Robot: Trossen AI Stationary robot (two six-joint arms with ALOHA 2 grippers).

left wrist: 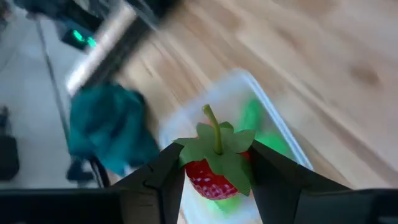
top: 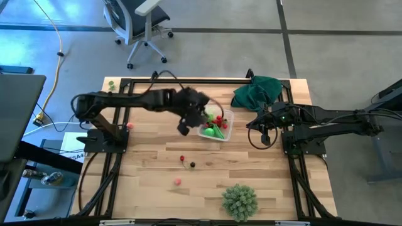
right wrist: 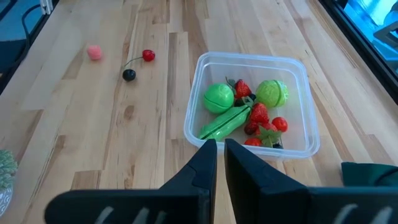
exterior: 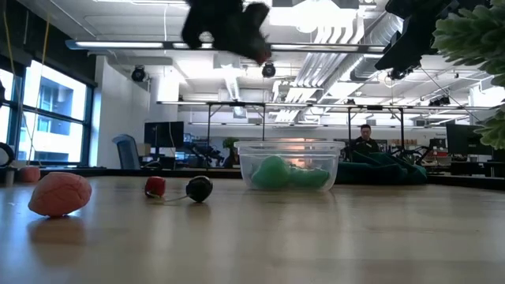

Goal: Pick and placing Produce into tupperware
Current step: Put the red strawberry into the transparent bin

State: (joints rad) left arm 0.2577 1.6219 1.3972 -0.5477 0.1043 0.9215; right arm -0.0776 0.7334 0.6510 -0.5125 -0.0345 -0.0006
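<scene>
Fingers (left wrist: 165, 180) pinch one strawberry (left wrist: 214, 171) — tupperware (right wrist: 252, 62) holds two green balls.

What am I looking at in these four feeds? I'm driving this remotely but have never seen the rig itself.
Two dark robot arms work at a wooden table. One camera looks straight down, one sits at tabletop height, and one rides on each wrist. The left gripper is above the clear tupperware, pinching a toy strawberry. The right gripper waits shut beside the tupperware, holding nothing. The tupperware already holds green pieces and strawberries. A red cherry, a dark cherry and a pink piece lie loose on the table, along with a green potted plant and a green cloth.
</scene>
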